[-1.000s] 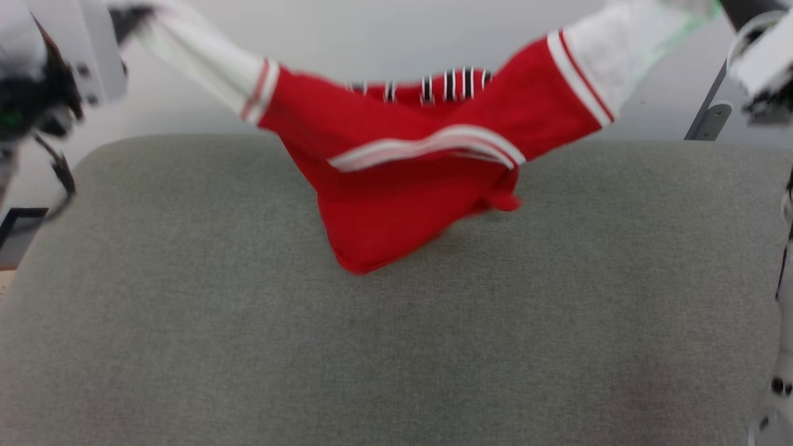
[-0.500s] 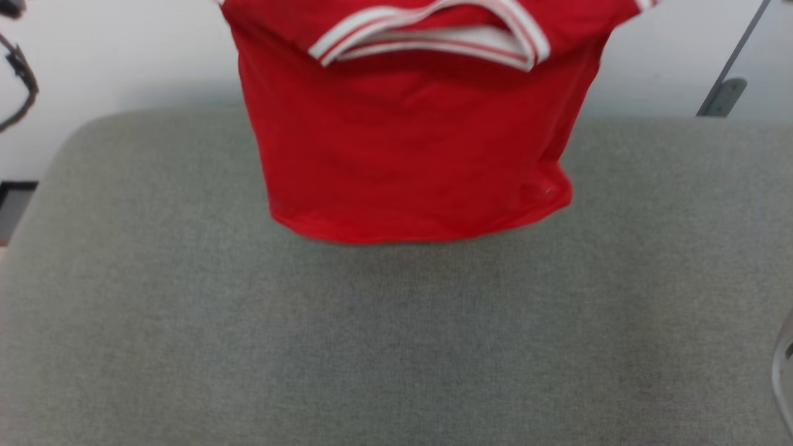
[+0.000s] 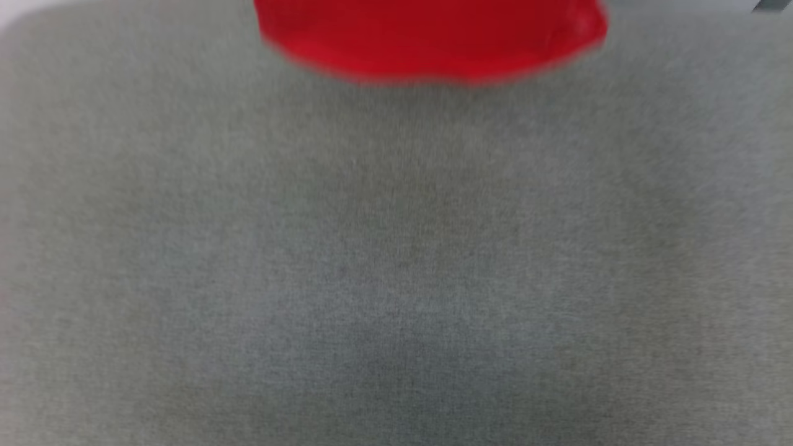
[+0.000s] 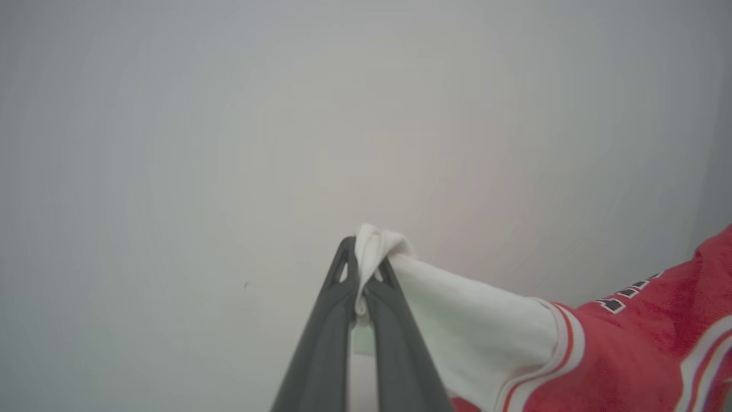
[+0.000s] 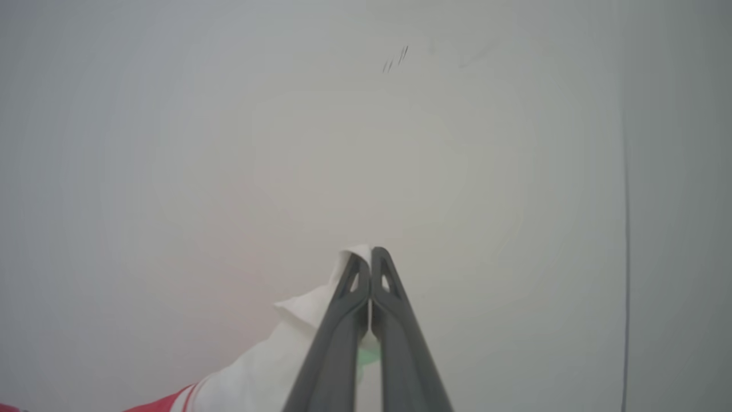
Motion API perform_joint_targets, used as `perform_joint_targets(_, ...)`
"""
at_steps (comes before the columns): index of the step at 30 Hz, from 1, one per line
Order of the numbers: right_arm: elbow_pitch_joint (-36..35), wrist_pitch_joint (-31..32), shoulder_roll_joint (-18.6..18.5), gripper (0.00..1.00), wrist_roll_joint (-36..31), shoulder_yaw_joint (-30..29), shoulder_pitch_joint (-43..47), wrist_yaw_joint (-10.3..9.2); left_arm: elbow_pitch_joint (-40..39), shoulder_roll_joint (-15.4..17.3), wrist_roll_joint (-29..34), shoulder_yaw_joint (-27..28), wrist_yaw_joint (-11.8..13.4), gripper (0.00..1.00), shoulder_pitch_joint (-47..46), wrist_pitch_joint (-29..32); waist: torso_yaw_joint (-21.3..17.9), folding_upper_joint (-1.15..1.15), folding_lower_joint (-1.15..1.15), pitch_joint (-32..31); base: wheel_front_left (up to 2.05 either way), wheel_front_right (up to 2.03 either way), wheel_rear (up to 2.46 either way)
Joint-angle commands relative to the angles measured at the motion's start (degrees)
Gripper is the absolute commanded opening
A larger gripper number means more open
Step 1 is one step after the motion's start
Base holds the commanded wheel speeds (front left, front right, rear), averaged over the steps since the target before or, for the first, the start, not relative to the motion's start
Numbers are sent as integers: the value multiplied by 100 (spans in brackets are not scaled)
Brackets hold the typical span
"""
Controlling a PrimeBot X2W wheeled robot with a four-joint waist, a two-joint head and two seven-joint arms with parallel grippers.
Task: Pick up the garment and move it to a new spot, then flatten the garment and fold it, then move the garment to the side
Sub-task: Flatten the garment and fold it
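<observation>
Red garment [image 3: 427, 37] hangs at top centre over grey cushion [image 3: 396, 279], picked up. Left gripper [image 4: 365, 266] pinched tight on one white sleeve [image 4: 457, 309], right gripper [image 5: 370, 263] likewise on the other. Placing, flattening, folding, side move remain.

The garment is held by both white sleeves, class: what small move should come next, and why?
Probably lower both arms together to lay it out. The left gripper pinches one white sleeve and the right gripper the other, so the garment hangs spread out, its red hem over the far part of the grey surface.
</observation>
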Motion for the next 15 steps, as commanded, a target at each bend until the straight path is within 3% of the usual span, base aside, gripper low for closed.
perform_joint_targets(1,20,-161,-53,0,-108,51,-115,-7,43,-21,34,25,-10,0,-111,-100,95,0,0,688,0,0,0)
perform_joint_targets(4,141,-785,-192,0,-573,296,-269,-7,227,-110,215,46,-22,0,-363,-879,159,0,0,960,0,0,0)
perform_joint_targets(7,194,-930,-316,0,-927,591,-251,-8,413,-207,313,-7,-39,0,-387,-1477,237,0,0,1128,0,0,0)
perform_joint_targets(10,407,-944,-305,0,-1013,907,93,-8,636,-278,220,-143,-40,0,-108,-1646,273,0,0,1089,0,0,0)
perform_joint_targets(15,892,-803,-383,0,-499,1555,701,-8,763,-316,-190,-494,-45,0,622,-1367,343,0,0,746,0,0,0)
